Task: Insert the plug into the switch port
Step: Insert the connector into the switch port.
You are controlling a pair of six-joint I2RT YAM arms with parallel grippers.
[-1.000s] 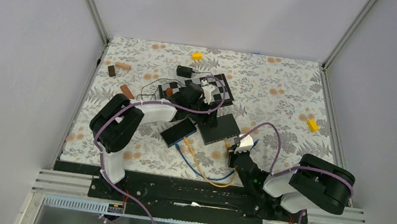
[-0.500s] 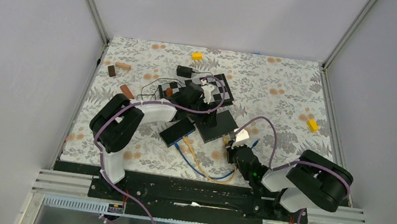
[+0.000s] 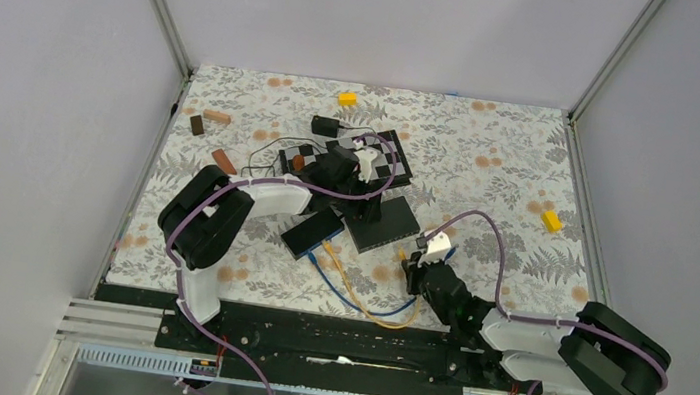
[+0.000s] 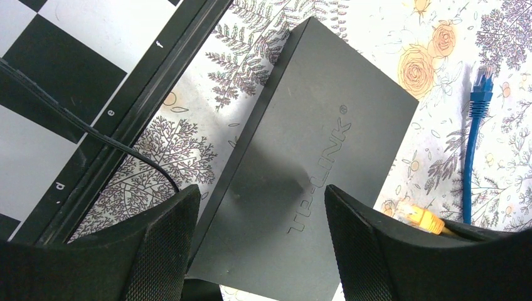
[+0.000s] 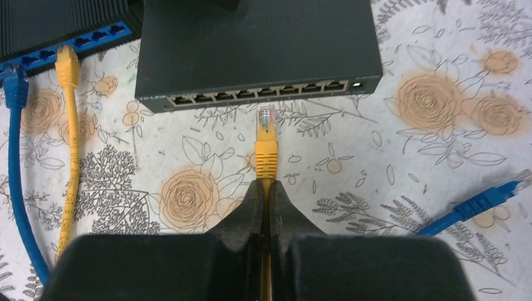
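Both arms have bulky black joint housings joined by white link shells, with lilac cables looping loosely along them. The left gripper's fingers (image 4: 157, 251) are matte black with a finely pebbled texture. The right gripper (image 5: 265, 207) is smoother black, tapering to narrow tips.

The top external cam sits high above and behind the arm bases, looking down and forward over the whole table (image 3: 493, 145), from the near edge to the far corners.

The left wrist cam is really close in, looking nearly straight down on the top of the black switch (image 4: 313, 182) around the middle of the table, own fingers (image 4: 157, 251) filling the bottom of the frame.

The right wrist cam sits low near the table's near edge, looking toward the far edge at that same switch's port side (image 5: 260, 94).

All three views share the switch (image 3: 381, 224). Both wrist views also catch the blue cable (image 4: 473, 150) (image 5: 470, 207) beside it.
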